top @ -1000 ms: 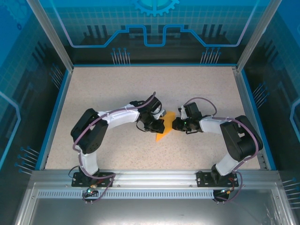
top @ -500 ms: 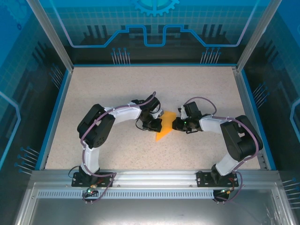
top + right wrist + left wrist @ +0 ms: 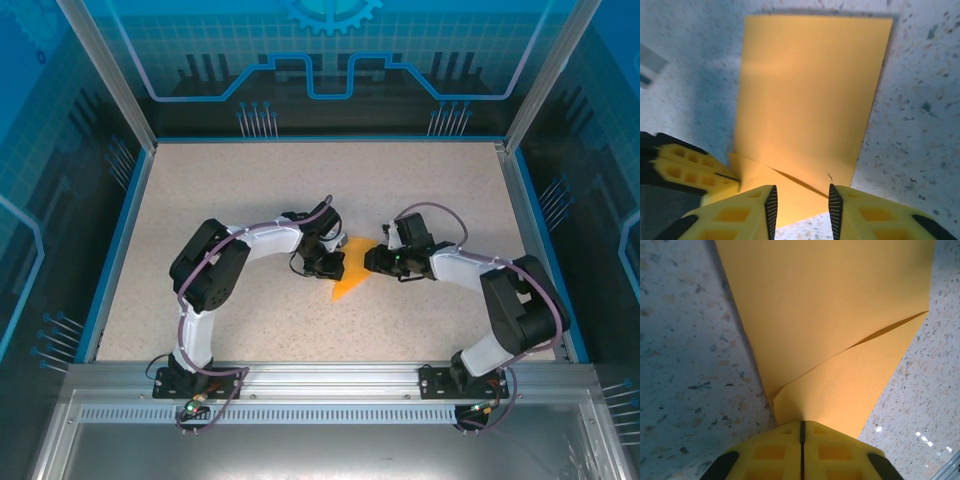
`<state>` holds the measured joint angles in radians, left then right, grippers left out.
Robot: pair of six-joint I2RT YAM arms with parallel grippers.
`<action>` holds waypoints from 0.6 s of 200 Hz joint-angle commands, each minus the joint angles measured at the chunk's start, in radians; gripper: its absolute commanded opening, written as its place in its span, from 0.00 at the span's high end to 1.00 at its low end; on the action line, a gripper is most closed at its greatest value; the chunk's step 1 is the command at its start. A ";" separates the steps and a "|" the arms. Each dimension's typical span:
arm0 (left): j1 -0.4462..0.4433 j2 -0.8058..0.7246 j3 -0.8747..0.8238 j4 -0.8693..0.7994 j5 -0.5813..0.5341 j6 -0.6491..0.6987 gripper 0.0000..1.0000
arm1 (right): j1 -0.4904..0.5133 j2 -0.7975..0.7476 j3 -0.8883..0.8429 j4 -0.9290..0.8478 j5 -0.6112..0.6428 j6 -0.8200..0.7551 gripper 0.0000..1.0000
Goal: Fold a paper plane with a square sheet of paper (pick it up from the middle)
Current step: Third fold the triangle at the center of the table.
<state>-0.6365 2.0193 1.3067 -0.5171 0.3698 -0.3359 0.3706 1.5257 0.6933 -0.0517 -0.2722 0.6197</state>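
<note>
The square sheet of paper (image 3: 352, 274) is orange and lies on the speckled table, folded over with a diagonal flap edge across it (image 3: 840, 315) (image 3: 810, 90). My left gripper (image 3: 335, 260) (image 3: 801, 422) is shut, its yellow fingertips pinching the sheet's near corner from the left. My right gripper (image 3: 371, 262) (image 3: 802, 202) faces it from the right, open. Its two ribbed pads (image 3: 771, 202) stand apart over the sheet's lower edge and hold nothing. In the right wrist view, the left gripper's fingers (image 3: 690, 170) touch the folded corner.
A blue rim (image 3: 120, 240) borders the speckled table (image 3: 250, 190), with metal posts at the back corners. Both arms bend inward and meet at the table's middle. Open table surface lies behind and to both sides of the sheet.
My right gripper has opened and let go of the sheet's edge. My left arm's elbow has swung right while its gripper stays shut on the corner.
</note>
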 commanded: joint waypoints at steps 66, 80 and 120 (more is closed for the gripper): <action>0.006 0.032 -0.023 0.030 -0.005 0.024 0.93 | -0.005 -0.028 -0.025 -0.076 -0.018 0.110 0.58; 0.006 0.024 -0.027 0.030 -0.005 0.026 0.93 | 0.008 -0.009 -0.012 -0.080 -0.010 0.110 0.58; 0.014 0.004 -0.044 0.036 0.002 0.022 0.97 | 0.020 0.042 0.015 -0.078 -0.005 0.120 0.58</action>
<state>-0.6308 2.0205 1.2991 -0.5056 0.3794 -0.3332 0.3748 1.5394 0.6716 -0.1024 -0.2703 0.7227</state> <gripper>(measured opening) 0.066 0.422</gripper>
